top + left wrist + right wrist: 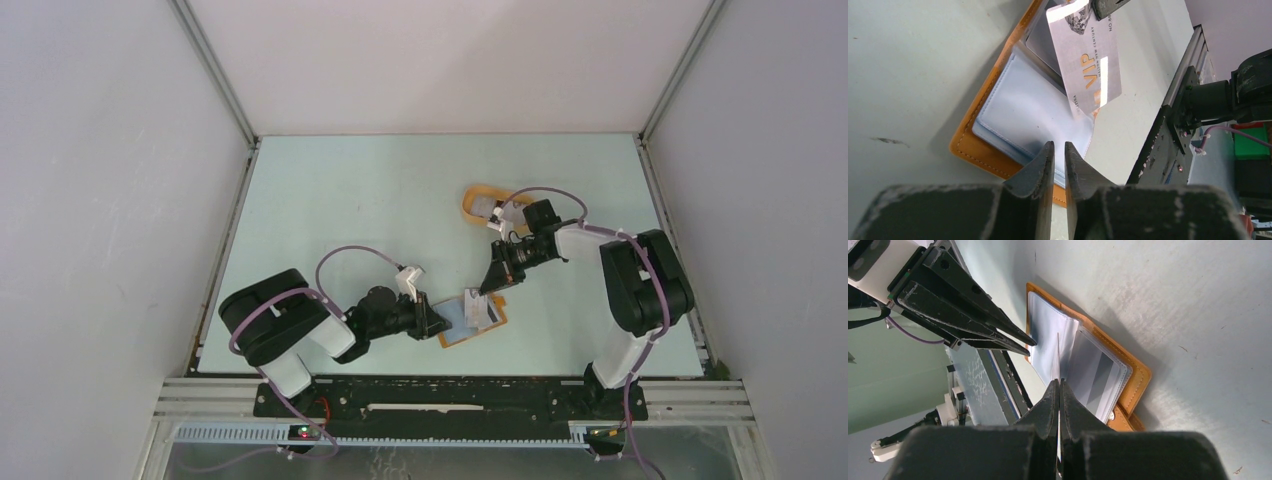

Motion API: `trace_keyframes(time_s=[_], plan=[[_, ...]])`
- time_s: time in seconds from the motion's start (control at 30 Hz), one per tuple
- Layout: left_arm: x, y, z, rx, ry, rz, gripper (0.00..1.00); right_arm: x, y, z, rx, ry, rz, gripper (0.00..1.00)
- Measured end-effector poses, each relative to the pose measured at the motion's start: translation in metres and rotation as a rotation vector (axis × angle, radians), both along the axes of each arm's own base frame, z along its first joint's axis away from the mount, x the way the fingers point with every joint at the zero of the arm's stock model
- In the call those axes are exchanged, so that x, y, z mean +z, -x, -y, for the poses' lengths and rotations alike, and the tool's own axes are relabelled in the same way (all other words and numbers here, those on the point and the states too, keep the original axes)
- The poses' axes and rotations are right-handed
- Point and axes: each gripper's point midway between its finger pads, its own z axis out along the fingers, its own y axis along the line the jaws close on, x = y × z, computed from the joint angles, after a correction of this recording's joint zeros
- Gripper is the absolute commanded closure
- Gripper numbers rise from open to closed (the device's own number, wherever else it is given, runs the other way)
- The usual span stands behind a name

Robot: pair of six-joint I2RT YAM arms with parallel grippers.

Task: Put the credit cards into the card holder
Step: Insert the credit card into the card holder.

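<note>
Credit card [1088, 65] first: it is thin, stiff and slick, and light enough to swivel in a grip. It is best held by one short end, so the far edge stays free to enter a pocket.

At the left, my left pincer [1058, 150] has its jaws set narrow. Its tips sit at the near edge of the card holder [470, 325], which lies open on the table [350, 200] close to the front. I cannot tell whether they pinch a clear sleeve [1023, 115] or only press on it. The sleeves look soft and floppy, so I judge that edge the right place to steady them.

Further right, my right pincer [1058, 385] is clamped tight on the credit card, whose lower corner reaches the sleeves.

The left wrist view shows the card's printed face. The right wrist view shows it only edge-on, but it reveals the holder's snap tab [1122, 419]. Only the top view shows the orange tray [468, 205] beyond.
</note>
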Motion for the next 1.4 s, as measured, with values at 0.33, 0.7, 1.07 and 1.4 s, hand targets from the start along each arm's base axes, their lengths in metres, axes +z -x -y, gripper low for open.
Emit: trace_keyframes(time_s=[0.33, 0.7, 1.07, 1.4], plan=[[0.000, 0.000, 0.000, 0.001, 0.000, 0.001, 0.82, -0.007, 0.002, -0.009, 0.017, 0.038, -0.032, 1.00], [0.000, -0.005, -0.003, 0.016, 0.000, 0.002, 0.82, -0.020, 0.007, -0.012, 0.021, 0.132, -0.080, 1.00], [0.000, -0.011, -0.006, 0.035, 0.002, 0.003, 0.82, -0.024, 0.010, -0.020, 0.039, 0.190, -0.104, 1.00], [0.000, -0.013, -0.007, 0.037, -0.002, 0.007, 0.82, -0.028, 0.011, -0.025, 0.025, 0.196, -0.163, 0.99]])
